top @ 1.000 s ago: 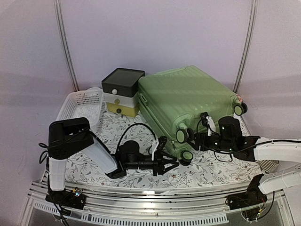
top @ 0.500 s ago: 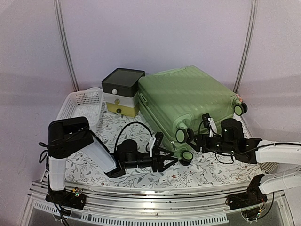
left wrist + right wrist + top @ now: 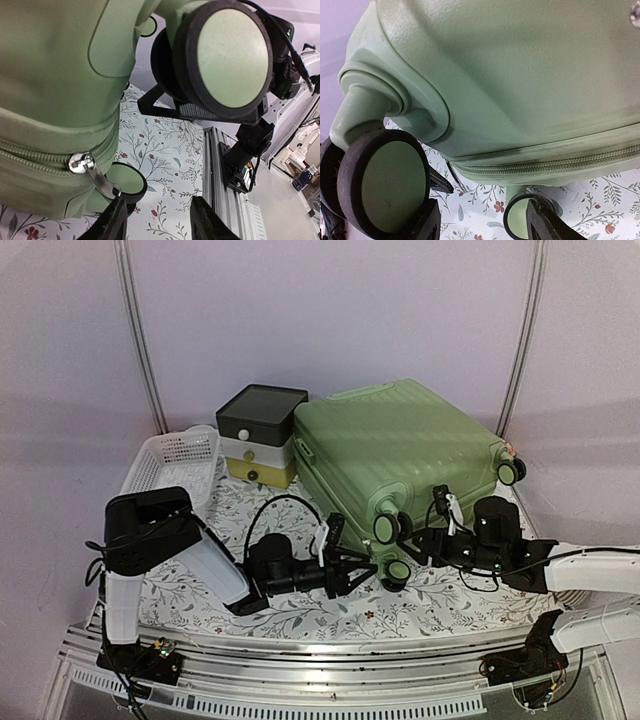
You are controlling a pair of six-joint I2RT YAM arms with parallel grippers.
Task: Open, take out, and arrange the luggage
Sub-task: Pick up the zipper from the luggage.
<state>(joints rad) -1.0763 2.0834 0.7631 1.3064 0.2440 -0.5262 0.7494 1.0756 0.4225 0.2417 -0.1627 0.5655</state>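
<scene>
Left pincer (image 3: 159, 210), released, sits just beside the zipper pull (image 3: 95, 177) of the luggage (image 3: 50, 75).

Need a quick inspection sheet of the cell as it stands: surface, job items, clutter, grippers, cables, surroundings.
Surface: floral cloth covers the table; no spills seen.
Job's things: luggage lies flat at the rear right, wheels toward the arms, zipped shut; zipper pull hangs by the lower corner.
Clutter: drawer box and mesh basket at the rear left, apart from both arms.
Grippers: left gripper open, zipper pull at one fingertip, not clamped. Right gripper open, low at the wheel corner, holding nothing.
Cables: black cable loops above the left arm's wrist, clear of the luggage.
Surroundings: plain pale walls; metal rail along the near edge.
</scene>
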